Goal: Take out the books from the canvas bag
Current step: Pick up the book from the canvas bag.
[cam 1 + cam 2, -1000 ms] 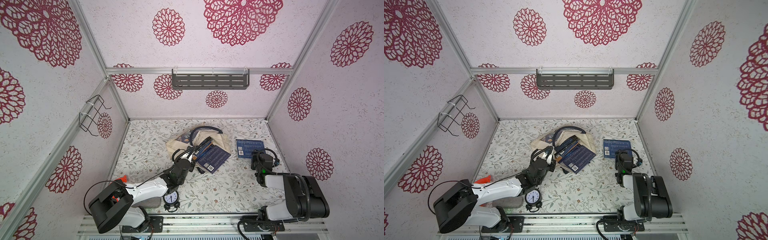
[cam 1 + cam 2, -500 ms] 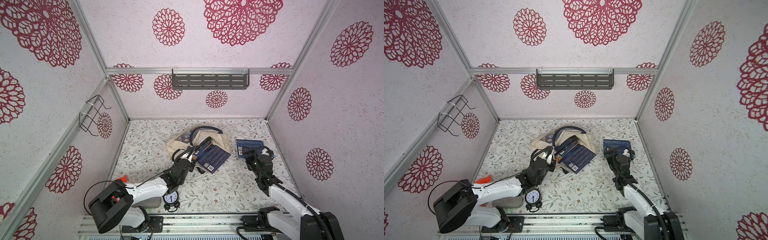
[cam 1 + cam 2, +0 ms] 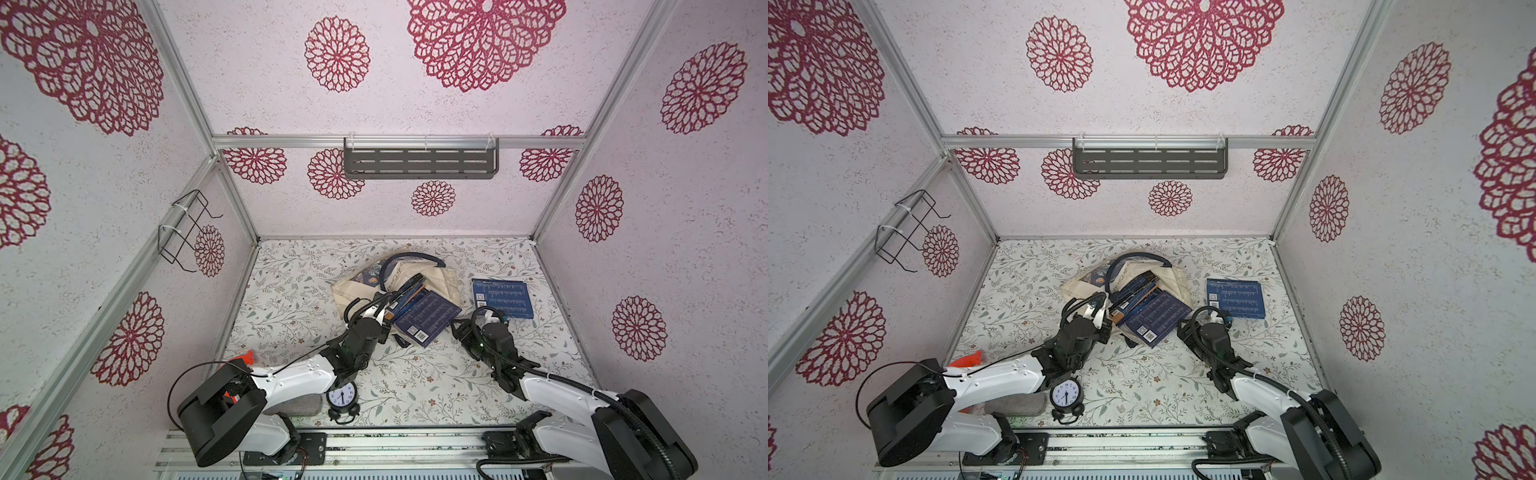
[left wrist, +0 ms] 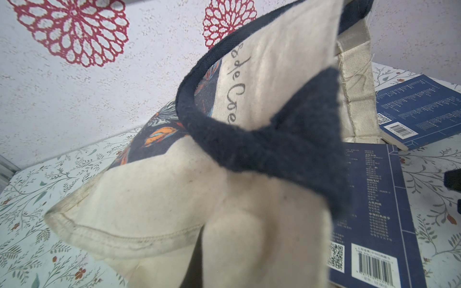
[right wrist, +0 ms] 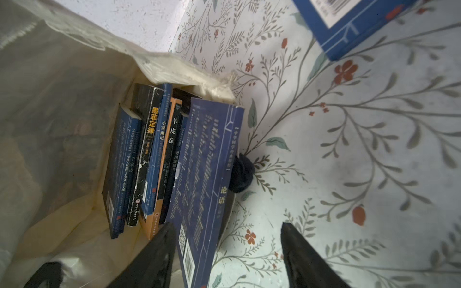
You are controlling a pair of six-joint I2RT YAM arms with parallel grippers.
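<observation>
Across floral worktop point(image 3: 415, 386), canvas bag point(image 3: 353, 286) is pinched open by left claw point(image 3: 384, 305), seemingly so protruding navy book point(image 5: 207, 162) is approached by parted right claw point(image 5: 227, 224).

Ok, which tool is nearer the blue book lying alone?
Right. The right tool is near a corner of the lone blue book; the left tool is across the canvas bag, gripping its cloth.

A black alarm clock point(image 3: 341, 400) stands on the floral table point(image 3: 286, 299), with a grey shelf point(image 3: 419, 163) and a wire rack point(image 3: 185, 231) on the walls
</observation>
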